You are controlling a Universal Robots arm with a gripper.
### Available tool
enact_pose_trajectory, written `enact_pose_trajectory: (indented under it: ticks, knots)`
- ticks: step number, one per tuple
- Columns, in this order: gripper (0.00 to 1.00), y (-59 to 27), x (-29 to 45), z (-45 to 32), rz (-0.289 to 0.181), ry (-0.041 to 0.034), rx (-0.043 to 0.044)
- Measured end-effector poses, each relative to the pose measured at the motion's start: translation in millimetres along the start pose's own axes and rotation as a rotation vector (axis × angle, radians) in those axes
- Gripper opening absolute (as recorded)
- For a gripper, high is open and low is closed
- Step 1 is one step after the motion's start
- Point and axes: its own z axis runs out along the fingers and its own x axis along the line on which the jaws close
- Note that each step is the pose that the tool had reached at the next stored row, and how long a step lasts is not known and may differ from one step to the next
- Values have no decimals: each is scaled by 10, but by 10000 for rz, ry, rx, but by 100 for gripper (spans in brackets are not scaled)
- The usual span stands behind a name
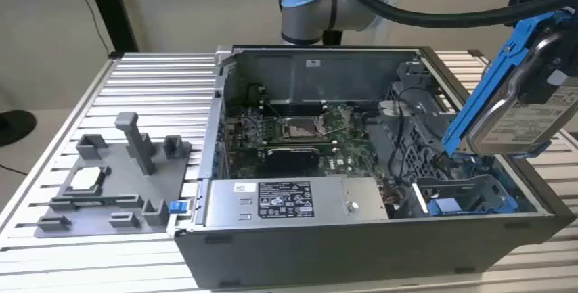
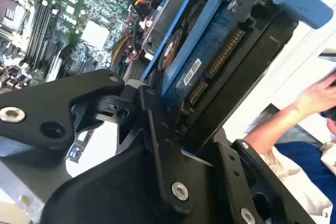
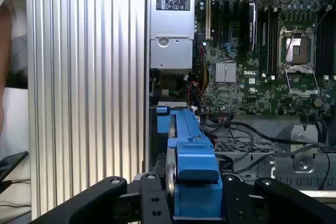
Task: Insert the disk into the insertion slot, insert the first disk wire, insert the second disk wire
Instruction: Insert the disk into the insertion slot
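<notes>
We've got the gripper [image 3: 195,205] clamped on the disk [image 1: 519,117] by its blue frame. The disk hangs tilted above the open computer case [image 1: 361,256] at the exterior view's right, over the insertion slot [image 1: 470,188] and not yet in it. The slot is near the power supply [image 1: 289,201]. The case sits on the worktop [image 1: 153,83].

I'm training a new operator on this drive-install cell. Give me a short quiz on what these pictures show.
1. True or false: the disk already sits in the slot.
2. The claw is: A) open, B) shut on nothing, C) shut on the disk.
3. Fill in: in the exterior view, the disk hangs tilted over the computer case at that view's ____ side.

Key: 1 false, it is held above the slot; 2 C; 3 right.
</notes>
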Motion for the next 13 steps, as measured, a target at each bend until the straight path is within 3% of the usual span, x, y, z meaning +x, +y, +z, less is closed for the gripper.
enact_pose_trajectory:
  ticks: [13]
  knots:
    - [0,-1,0,5,-1,1,12]
